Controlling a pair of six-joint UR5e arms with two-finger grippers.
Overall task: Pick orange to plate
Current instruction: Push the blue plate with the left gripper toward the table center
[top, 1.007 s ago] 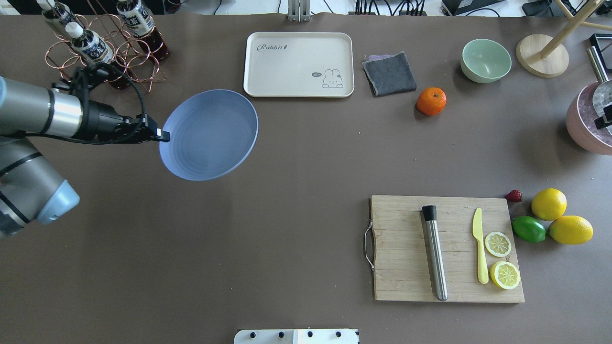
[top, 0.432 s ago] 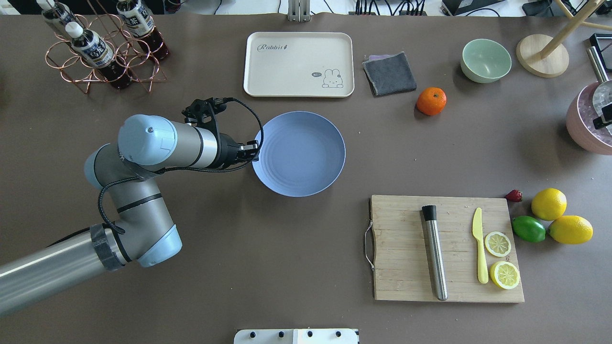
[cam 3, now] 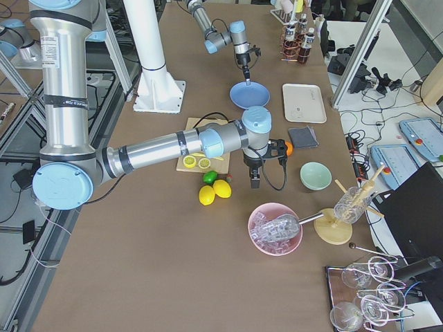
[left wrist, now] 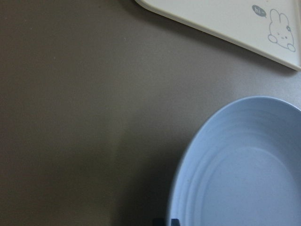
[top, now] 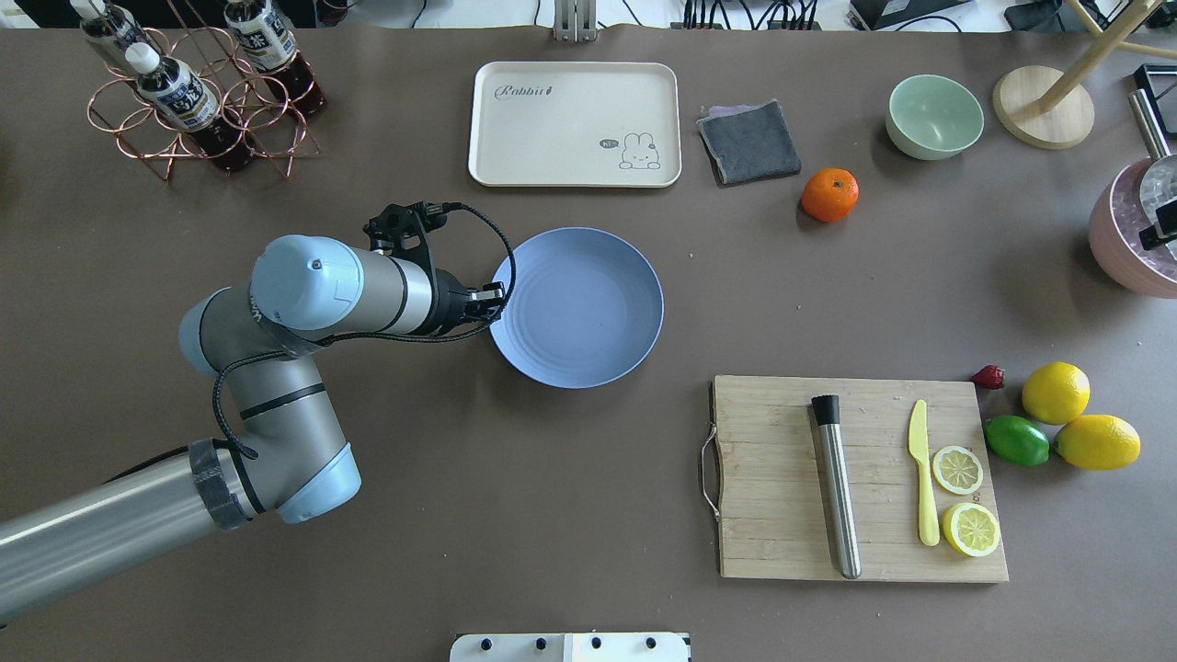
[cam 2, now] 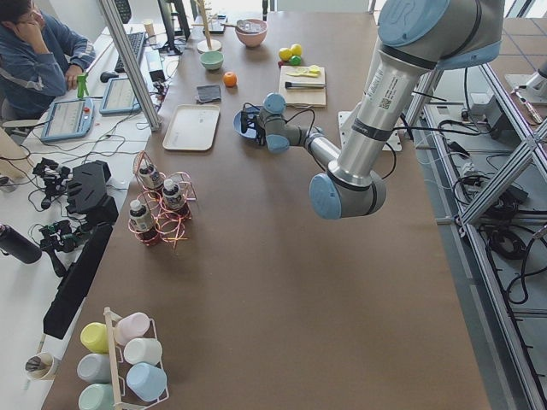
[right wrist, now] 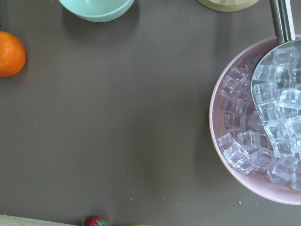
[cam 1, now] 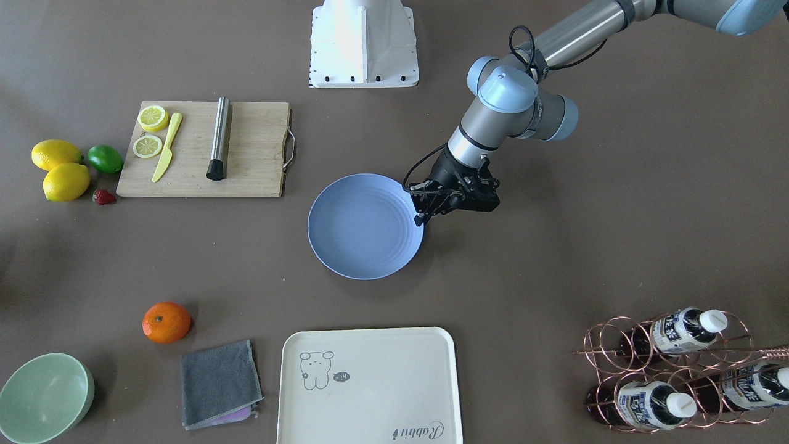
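The light-blue plate [top: 588, 313] is held slightly above the table near its middle, in front of the cream tray. My left gripper [top: 497, 303] is at the plate's left rim, shut on it; the left wrist view shows the plate [left wrist: 249, 174] filling the lower right. The orange [top: 829, 194] sits alone on the table well to the plate's right, beside a grey cloth, and shows at the left edge as the orange [right wrist: 9, 53] in the right wrist view. My right gripper [cam 3: 254, 181] hovers between the orange and the ice bowl; I cannot tell whether it is open or shut.
A cream tray [top: 574, 123], a grey cloth [top: 749, 141] and a green bowl [top: 934, 116] line the far side. A cutting board [top: 772, 478] with knife and lemon slices lies front right, lemons and a lime [top: 1016, 440] beside it. A pink ice bowl [top: 1126, 253] stands at the right edge.
The left arm carried the plate from up at the far left to the table's middle and lowered it. In the last moment the plate moved slightly toward the robot.
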